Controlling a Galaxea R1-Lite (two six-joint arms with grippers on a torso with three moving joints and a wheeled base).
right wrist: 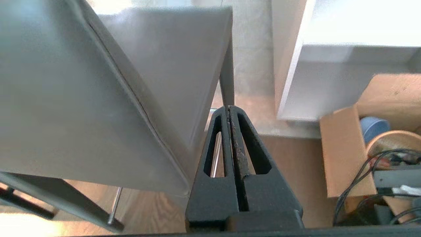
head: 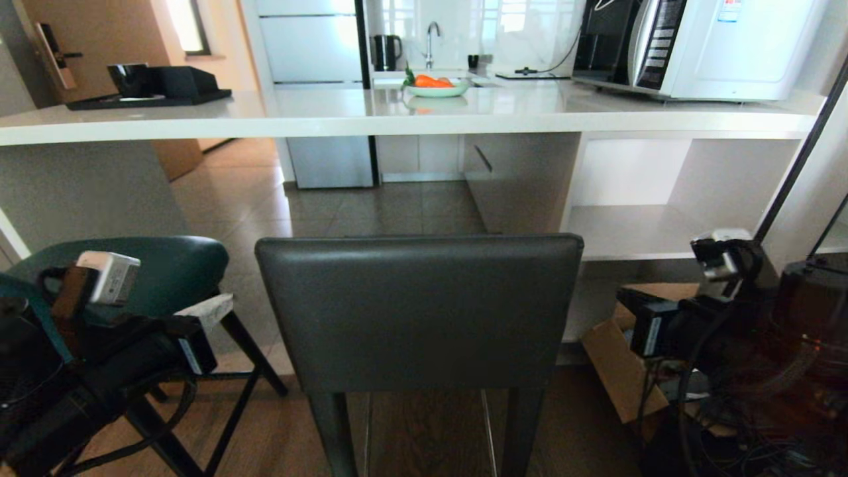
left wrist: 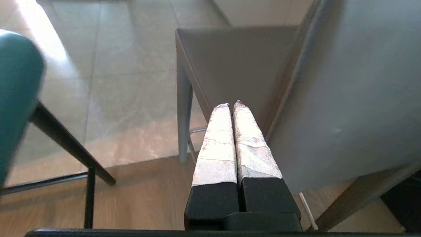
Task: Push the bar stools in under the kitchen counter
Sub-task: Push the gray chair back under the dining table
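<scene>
The grey stool (head: 419, 311) stands nearest, its rectangular back square to the robot and well short of the counter (head: 397, 116). The teal stool (head: 165, 265) stands to its left, also clear of the counter. The left gripper (left wrist: 233, 104) hangs beside the grey stool's left edge, between the two stools; its taped fingers (left wrist: 217, 144) are pressed together and hold nothing. The right gripper (right wrist: 229, 108) hangs beside the stool's right edge, its black fingers likewise pressed together and empty.

Procedure for the step in hand, judged as bracing the grey stool for a push:
- Set both closed grippers against the back at equal height, one near each edge.
- Push straight ahead. Uneven force will likely swing the stool toward the teal stool or the shelves (head: 662, 199).
- Keep contact low on the back; a high push may tip a tall stool.
- Expect drag where the wood floor (head: 424, 430) meets the tile (head: 331, 205).

Surroundings: the counter carries a microwave (head: 702, 46), a plate of carrots (head: 436, 85) and a black tray (head: 149, 89). A cardboard box (head: 623, 371) sits at lower right, below the shelves.
</scene>
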